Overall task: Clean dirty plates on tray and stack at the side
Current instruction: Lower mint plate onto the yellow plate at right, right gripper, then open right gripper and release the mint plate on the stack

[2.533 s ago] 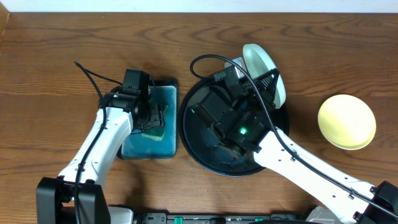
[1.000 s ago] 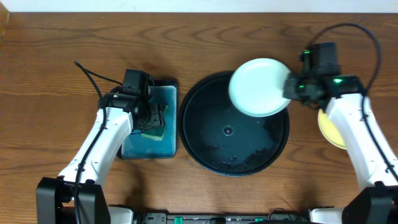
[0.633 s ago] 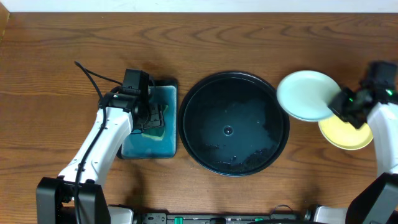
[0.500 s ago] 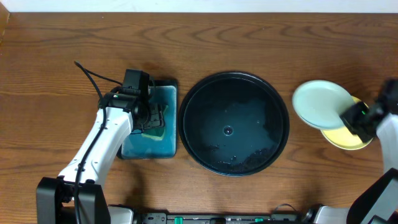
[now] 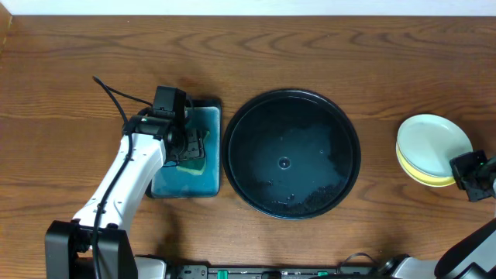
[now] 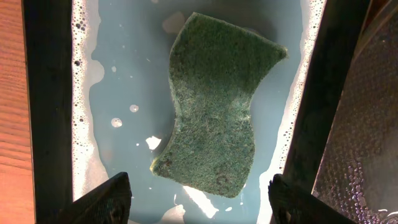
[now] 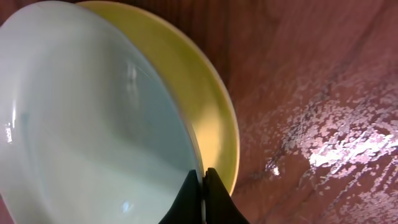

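The black round tray [image 5: 256, 139] sits mid-table with only water drops on it. At the far right a pale mint plate [image 5: 432, 138] lies over a pale yellow plate [image 5: 425, 175]. My right gripper [image 5: 463, 166] is shut on the mint plate's near rim. In the right wrist view its fingers [image 7: 201, 182] pinch that rim, with the mint plate [image 7: 87, 124] to the left and the yellow plate [image 7: 214, 118] just beyond it. My left gripper [image 6: 199, 202] hangs open over the basin, above a green sponge [image 6: 214, 118] and apart from it.
A rectangular black basin [image 5: 186, 186] of blue-green soapy water stands left of the tray, with the sponge floating in it. The tray's wet rim [image 6: 367, 155] shows at the right of the left wrist view. Bare wooden table surrounds everything.
My right arm has carried the mint plate from above the tray rightward, down over the yellow plate. The left arm has not moved.
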Controlling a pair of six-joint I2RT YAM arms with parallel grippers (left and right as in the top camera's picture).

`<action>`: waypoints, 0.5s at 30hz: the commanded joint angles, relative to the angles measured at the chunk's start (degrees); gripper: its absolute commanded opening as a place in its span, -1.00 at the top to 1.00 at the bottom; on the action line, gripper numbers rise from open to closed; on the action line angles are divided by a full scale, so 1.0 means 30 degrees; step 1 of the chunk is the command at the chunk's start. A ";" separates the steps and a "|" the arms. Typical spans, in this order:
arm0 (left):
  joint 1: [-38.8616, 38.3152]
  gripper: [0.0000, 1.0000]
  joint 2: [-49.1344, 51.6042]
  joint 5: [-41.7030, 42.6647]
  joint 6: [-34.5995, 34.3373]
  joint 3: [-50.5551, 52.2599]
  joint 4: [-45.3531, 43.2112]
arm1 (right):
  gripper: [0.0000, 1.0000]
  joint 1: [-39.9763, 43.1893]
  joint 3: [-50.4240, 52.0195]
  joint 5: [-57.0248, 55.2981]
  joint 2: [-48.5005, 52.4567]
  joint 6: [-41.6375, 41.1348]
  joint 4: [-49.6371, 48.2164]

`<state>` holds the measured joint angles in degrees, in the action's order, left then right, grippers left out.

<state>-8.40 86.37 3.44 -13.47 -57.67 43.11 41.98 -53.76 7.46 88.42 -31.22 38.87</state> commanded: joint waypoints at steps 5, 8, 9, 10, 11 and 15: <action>0.0044 -0.44 0.0080 -0.0240 0.0036 0.0153 0.0036 | 0.65 0.0248 0.0087 -0.0044 -0.0226 -0.0299 0.0000; 0.0044 -0.44 0.0080 -0.0240 0.0036 0.0153 0.0036 | 0.33 0.0226 0.0087 0.0044 -0.0226 -0.0299 0.0022; 0.0044 -0.44 0.0080 -0.0240 0.0036 0.0153 0.0036 | 0.28 0.0226 0.0087 0.0109 -0.0226 -0.0299 0.0036; 0.0044 -0.44 0.0080 -0.0240 0.0036 0.0153 0.0036 | 0.21 0.0226 0.0087 0.0372 -0.0226 -0.0299 0.0036; 0.0044 -0.44 0.0080 -0.0240 0.0036 0.0153 0.0036 | 0.12 0.0219 0.0087 0.0838 -0.0226 -0.0291 0.0044; 0.0044 -0.44 0.0080 -0.0240 0.0029 0.0153 0.0036 | -0.11 -0.0393 0.0095 0.3228 -0.0226 0.0583 -0.0131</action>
<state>-8.40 86.37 3.44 -13.47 -57.67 43.09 41.85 -53.76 11.20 88.42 -31.55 38.92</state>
